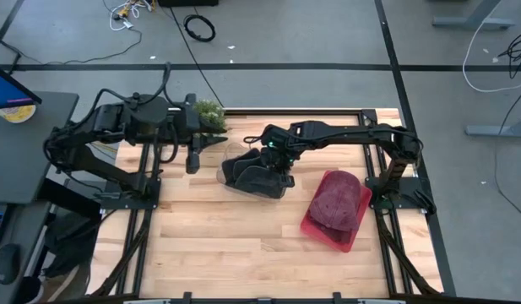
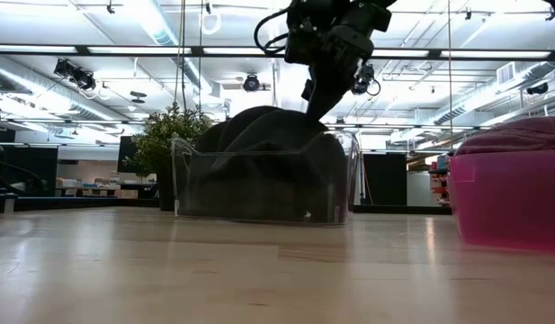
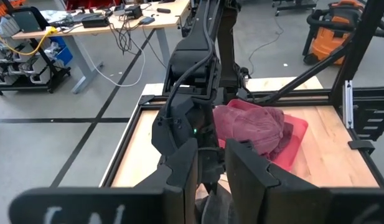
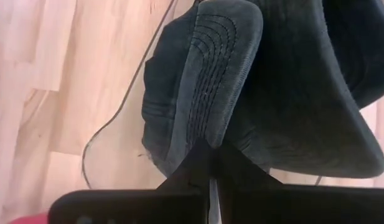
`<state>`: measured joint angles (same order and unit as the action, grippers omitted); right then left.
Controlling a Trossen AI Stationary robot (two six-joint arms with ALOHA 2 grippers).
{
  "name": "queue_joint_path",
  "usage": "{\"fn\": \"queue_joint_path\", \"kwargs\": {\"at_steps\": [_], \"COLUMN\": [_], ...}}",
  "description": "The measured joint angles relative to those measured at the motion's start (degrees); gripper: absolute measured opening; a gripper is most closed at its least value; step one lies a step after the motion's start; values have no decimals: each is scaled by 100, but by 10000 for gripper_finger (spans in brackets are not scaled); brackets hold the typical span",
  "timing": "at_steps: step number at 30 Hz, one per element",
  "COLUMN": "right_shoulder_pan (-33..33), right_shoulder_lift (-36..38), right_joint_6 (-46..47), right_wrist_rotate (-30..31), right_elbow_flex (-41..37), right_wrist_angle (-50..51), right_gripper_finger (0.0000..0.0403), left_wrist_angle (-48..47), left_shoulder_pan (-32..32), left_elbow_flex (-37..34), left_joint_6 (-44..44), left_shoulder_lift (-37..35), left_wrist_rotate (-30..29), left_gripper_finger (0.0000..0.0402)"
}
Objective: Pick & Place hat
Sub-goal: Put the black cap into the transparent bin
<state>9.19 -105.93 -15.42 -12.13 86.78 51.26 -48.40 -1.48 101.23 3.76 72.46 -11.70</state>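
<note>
The table carries a clear bin near its middle and a pink bin to the right, topped by a maroon hat. A dark hat sits in the clear bin. The right gripper is pressed together on the dark hat's brim. The left gripper hangs beside the clear bin; its fingers are slightly apart.
</note>
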Motion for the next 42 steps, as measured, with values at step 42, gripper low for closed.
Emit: {"fn": "queue_joint_path", "kwargs": {"at_steps": [42], "right_shoulder_pan": [-36], "right_shoulder_lift": [-239], "right_joint_6": [-195], "right_wrist_rotate": [-282], "right_elbow_flex": [-80], "right_wrist_angle": [-1412], "right_gripper_finger": [141], "left_wrist_angle": [-2], "left_shoulder_pan": [2], "left_elbow_flex": [0], "left_joint_6": [-18], "left_shoulder_lift": [-8], "left_wrist_rotate": [0], "left_gripper_finger": [84]}}
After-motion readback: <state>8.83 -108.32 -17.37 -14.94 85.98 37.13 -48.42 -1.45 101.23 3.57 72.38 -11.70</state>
